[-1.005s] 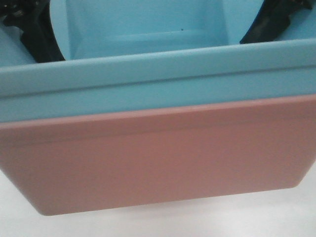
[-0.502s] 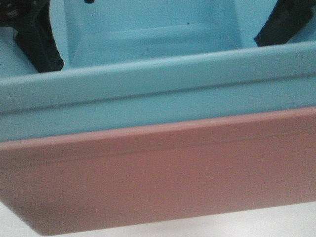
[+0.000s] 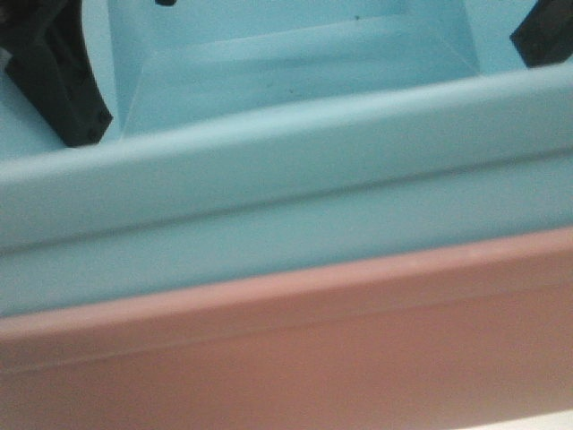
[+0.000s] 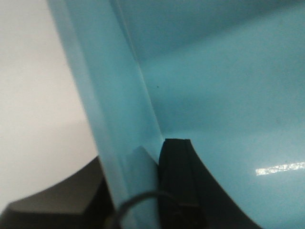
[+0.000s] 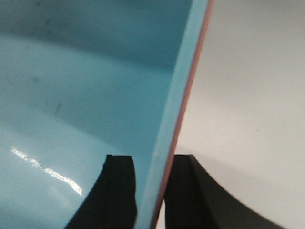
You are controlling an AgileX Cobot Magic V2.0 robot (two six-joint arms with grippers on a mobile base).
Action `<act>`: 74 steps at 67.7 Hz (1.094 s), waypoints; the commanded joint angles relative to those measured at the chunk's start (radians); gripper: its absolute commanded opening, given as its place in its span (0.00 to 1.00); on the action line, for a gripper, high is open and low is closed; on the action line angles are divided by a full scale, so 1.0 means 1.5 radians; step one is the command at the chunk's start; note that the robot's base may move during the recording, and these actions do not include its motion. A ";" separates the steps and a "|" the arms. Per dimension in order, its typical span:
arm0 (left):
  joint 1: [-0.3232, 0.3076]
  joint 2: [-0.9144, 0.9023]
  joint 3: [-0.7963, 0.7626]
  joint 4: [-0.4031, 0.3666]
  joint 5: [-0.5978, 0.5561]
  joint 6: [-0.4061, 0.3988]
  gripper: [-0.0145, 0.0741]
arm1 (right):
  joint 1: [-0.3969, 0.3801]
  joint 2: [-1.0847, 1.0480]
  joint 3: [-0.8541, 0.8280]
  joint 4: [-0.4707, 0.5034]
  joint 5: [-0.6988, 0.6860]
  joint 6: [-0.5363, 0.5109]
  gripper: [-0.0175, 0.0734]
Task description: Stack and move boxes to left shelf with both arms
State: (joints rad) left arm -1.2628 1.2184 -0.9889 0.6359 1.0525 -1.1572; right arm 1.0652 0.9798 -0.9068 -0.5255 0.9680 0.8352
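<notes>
All you get of the surroundings is a plain white surface, softly lit, blurred and unmarked.

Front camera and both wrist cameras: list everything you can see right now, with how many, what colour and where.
Blue bin: one, light blue, nested inside the pink bin, its rim standing above the pink rim.
Pink bin: one, salmon pink, around and under the blue bin.
Surface: one, white, beyond the bins' side walls in both wrist views.
Left pincer: one, black, one finger inside and one outside the blue bin's left wall.
Right pincer: one, black, one finger inside the blue bin, the other outside the pink edge on the right side.
</notes>
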 commanded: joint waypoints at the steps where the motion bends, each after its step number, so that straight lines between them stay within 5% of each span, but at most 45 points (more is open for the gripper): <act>1: -0.029 -0.019 -0.024 0.075 -0.034 0.009 0.16 | 0.035 -0.018 -0.016 -0.081 -0.104 0.047 0.23; 20: -0.032 -0.019 -0.024 0.082 -0.033 0.009 0.16 | 0.092 -0.017 0.068 -0.182 -0.099 0.196 0.23; 41: -0.046 -0.019 -0.024 0.082 -0.028 0.003 0.16 | 0.097 -0.017 0.090 -0.196 -0.116 0.222 0.23; 61: -0.162 -0.019 0.036 0.235 0.031 -0.158 0.16 | 0.152 -0.017 0.090 -0.231 -0.110 0.227 0.23; 74: -0.206 -0.019 0.067 0.260 0.048 -0.195 0.16 | 0.210 -0.017 0.090 -0.294 -0.070 0.256 0.23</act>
State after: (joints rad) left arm -1.5325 1.2145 -0.8732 0.8829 1.2058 -1.4620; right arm 1.3351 0.9714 -0.7284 -0.7972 0.9933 1.2116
